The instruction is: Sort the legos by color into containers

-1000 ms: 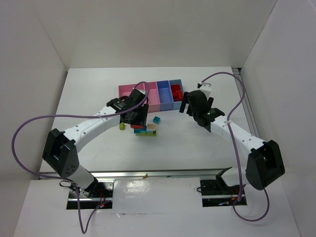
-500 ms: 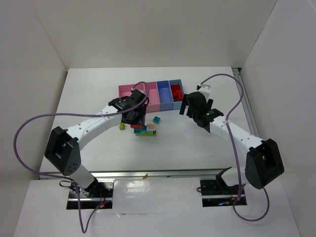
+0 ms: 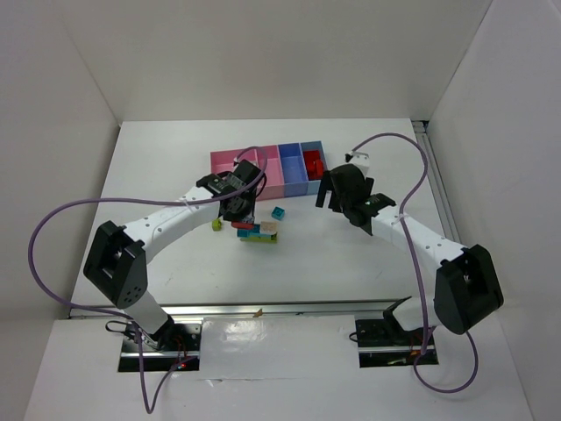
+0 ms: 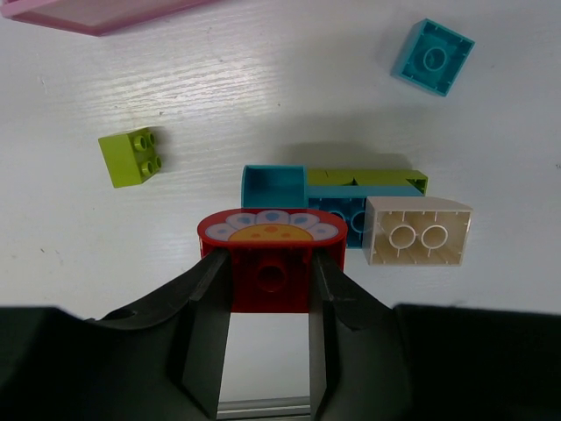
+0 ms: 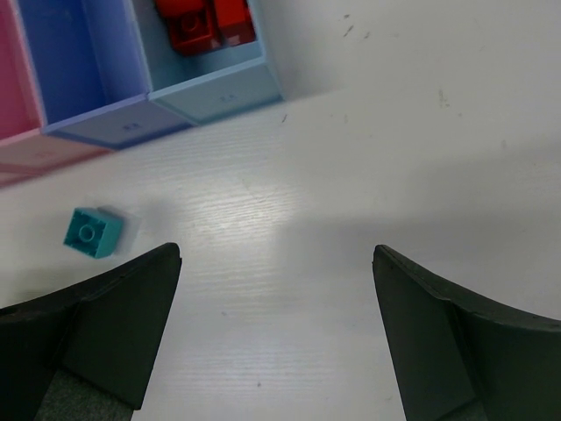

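Where L pincer clamps, red lego btwn

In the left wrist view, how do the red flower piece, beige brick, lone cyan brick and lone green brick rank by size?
1. red flower piece (nearest camera, so unsure)
2. beige brick
3. lone cyan brick
4. lone green brick

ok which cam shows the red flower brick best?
Left wrist: the red flower brick sits mid-frame, clamped by the left gripper, print visible. Top external shows only a red sliver under that gripper. Right wrist doesn't show it.
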### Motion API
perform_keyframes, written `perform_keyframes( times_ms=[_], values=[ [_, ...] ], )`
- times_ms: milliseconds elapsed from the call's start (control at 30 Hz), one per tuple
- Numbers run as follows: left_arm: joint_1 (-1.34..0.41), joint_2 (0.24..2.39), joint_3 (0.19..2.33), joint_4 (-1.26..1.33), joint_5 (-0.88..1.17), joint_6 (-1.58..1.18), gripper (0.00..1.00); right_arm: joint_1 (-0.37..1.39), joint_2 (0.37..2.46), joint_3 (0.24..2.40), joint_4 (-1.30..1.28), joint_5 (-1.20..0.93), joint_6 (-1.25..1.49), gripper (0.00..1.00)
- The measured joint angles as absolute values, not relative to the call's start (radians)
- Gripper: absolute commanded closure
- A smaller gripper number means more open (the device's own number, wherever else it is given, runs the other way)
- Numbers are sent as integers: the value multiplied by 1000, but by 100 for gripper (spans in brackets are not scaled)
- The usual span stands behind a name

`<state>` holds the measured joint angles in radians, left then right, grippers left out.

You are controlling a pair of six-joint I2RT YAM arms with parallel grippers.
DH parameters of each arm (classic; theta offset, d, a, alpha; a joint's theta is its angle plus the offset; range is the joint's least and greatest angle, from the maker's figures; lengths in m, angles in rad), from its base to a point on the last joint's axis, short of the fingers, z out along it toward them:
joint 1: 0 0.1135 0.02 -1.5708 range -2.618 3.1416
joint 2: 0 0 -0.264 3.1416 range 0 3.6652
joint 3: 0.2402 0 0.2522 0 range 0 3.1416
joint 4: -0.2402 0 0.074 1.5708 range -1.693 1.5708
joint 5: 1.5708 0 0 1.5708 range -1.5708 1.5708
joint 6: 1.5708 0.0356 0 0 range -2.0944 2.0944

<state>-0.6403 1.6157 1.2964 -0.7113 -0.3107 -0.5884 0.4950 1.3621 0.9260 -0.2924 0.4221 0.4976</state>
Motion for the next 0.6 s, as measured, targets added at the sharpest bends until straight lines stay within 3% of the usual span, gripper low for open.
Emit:
perform_keyframes(
  times_ms=[67, 100, 167, 600],
  values=[
    [-640, 1616, 1299, -715, -310, -588, 81, 495, 1362, 926, -291, 372, 487, 3],
    [-640, 1616, 1301, -718, -310, -588, 92, 495, 1362, 926, -290, 338, 480, 3],
    [-640, 1616, 1308, -726, -310, -587, 100, 498, 1362, 926, -286, 246, 470, 3],
    [-640, 1634, 1338, -752, -303, -609, 100, 620, 1396, 776, -57, -198, 543, 3]
  ],
)
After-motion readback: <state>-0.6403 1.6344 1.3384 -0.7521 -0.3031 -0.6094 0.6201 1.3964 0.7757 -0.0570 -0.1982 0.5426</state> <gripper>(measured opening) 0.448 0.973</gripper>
